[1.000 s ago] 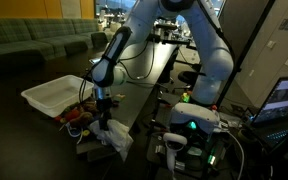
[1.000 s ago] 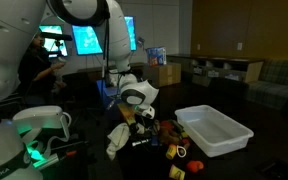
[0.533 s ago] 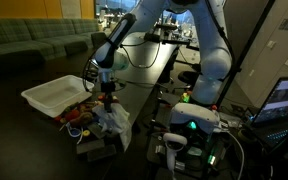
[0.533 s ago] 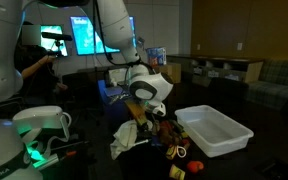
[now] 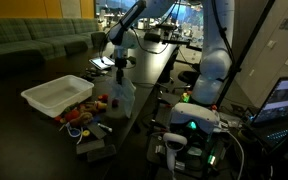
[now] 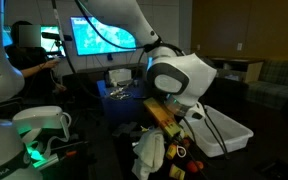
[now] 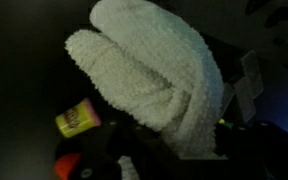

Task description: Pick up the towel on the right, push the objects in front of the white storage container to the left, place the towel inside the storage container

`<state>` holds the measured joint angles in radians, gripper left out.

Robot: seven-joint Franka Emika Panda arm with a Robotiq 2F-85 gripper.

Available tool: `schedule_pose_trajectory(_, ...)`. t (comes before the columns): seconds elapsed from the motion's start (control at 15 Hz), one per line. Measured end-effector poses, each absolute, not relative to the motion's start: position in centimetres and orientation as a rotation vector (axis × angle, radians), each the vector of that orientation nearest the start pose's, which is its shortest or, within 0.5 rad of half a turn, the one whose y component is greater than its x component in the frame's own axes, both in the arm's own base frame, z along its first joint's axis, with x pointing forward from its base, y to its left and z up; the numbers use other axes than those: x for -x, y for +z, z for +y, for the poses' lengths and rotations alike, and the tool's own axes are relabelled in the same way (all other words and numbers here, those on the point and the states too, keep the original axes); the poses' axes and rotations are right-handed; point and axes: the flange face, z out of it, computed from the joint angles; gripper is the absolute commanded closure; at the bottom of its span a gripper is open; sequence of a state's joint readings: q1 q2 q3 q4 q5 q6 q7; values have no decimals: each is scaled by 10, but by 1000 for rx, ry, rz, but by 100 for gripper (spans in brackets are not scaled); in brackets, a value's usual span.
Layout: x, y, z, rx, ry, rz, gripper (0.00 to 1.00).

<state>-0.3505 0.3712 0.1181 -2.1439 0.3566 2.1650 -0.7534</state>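
My gripper (image 5: 119, 75) is shut on a white towel (image 5: 121, 98) that hangs from it above the table. The towel also shows in an exterior view (image 6: 150, 157) and fills the wrist view (image 7: 154, 80); the fingertips are hidden behind the cloth there. The white storage container (image 5: 56, 95) stands on the table, to the left of the hanging towel; it also shows behind the wrist in an exterior view (image 6: 230, 133). Small coloured objects (image 5: 82, 117) lie in front of the container, below and beside the towel. A yellow one (image 7: 77, 121) shows in the wrist view.
A dark box (image 5: 94, 148) sits at the table's near edge. A controller unit with green light (image 5: 194, 122) stands beside the table. A green sofa (image 5: 29, 45) lies behind. Screens (image 6: 94, 40) and a person (image 6: 24, 60) are in the background.
My gripper has risen and moved away from the table's near edge toward the back, carrying the towel higher. The towel now hangs clear above the small objects.
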Motion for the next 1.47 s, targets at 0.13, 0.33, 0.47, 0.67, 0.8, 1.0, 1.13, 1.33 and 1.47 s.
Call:
schedule_pose_trajectory(0.13, -533, 214, -142, 2763, 173, -342, 97)
schedule_pose_trajectory(0.33, -561, 206, -173, 2909, 58, -334, 97)
schedule_pose_trajectory(0.47, -583, 191, -184, 3009, -23, -330, 97)
schedule_pose_trajectory(0.67, -614, 158, -196, 3124, -94, -318, 97)
schedule_pose_trajectory(0.8, -629, 132, -202, 3177, -95, -304, 97)
schedule_pose_trajectory(1.0, -643, 98, -209, 3223, -62, -287, 97)
schedule_pose_trajectory(1.13, -646, 78, -210, 3236, -37, -295, 97)
schedule_pose_trajectory(1.33, -644, 58, -204, 3237, 8, -328, 97)
schedule_pose_trajectory(1.47, -643, 51, -197, 3234, 30, -358, 97)
